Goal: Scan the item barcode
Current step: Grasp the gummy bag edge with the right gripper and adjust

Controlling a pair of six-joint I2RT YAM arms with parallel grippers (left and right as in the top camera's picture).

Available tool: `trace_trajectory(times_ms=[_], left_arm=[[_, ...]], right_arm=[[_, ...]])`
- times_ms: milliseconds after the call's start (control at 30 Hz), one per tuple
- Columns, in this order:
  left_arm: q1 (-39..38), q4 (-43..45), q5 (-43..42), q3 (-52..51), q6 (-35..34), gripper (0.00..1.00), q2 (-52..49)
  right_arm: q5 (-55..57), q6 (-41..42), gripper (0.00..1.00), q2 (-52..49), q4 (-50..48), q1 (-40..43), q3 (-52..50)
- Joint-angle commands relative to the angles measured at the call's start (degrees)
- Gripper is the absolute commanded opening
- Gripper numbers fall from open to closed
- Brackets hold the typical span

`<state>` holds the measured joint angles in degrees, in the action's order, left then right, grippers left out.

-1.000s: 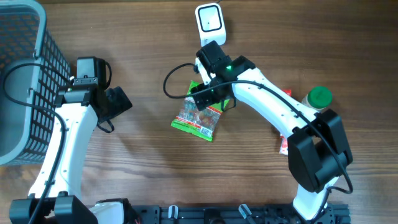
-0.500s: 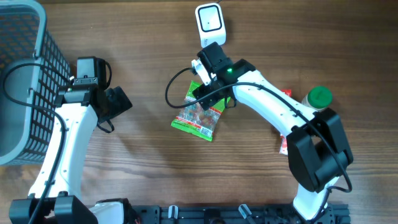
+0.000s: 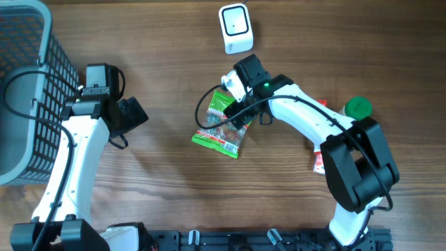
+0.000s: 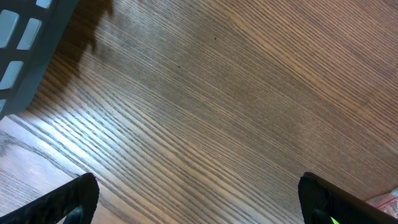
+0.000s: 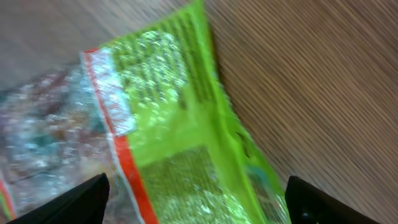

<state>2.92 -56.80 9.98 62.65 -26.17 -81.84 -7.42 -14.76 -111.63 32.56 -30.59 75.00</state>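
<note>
Green-and-red crinkled snack packet [image 5: 168, 124] flat on the wooden surface [image 5: 311, 74], directly beneath the right claw [image 5: 198, 202], fingers spread wide and gripping nothing. Beyond that claw, white scanner [image 3: 235, 28]. Left claw [image 4: 198, 199] likewise wide over bare wood, grey basket [image 4: 25, 50] ahead to its left.

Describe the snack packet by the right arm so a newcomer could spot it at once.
On the wooden table, look mid-table, near the small white box at the far edge. The flat green-and-clear plastic snack packet lies partly beneath the right gripper. Unlike the green-capped bottle, it is flat and crinkly.
</note>
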Motion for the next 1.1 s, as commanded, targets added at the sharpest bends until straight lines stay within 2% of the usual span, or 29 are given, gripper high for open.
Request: trace_trajectory(times_ms=[0,167,267,367,533,833,1067], left_arm=[[0.26,-0.02,-0.11,0.81,0.46,1.00,0.20],[0.26,-0.02,-0.11,0.81,0.46,1.00,0.20],[0.26,-0.02,-0.11,0.81,0.46,1.00,0.20],[0.26,-0.02,-0.11,0.79,0.46,1.00,0.20],[0.24,-0.02,-0.11,0.79,0.46,1.00,0.20],[0.24,-0.02,-0.11,0.81,0.46,1.00,0.20],[0.26,-0.02,-0.11,0.79,0.46,1.00,0.20]], right_arm=[[-4.28,-3.21,0.92,1.22,-3.08,-0.20,-2.27],[-5.09,-0.90,0.92,1.22,-2.95,-0.20,-5.25],[-9.35,1.49,0.91,1.22,-1.14,-0.20,-6.80],[-13.60,2.89,0.89,1.22,4.87,-0.20,-7.08],[-13.68,9.46,0.89,1.22,10.97,-0.20,-7.08],[-17.55,13.44,0.88,1.29,5.46,-0.20,-4.92],[-10.49,14.80,0.89,1.29,3.69,-1.68,-4.98]])
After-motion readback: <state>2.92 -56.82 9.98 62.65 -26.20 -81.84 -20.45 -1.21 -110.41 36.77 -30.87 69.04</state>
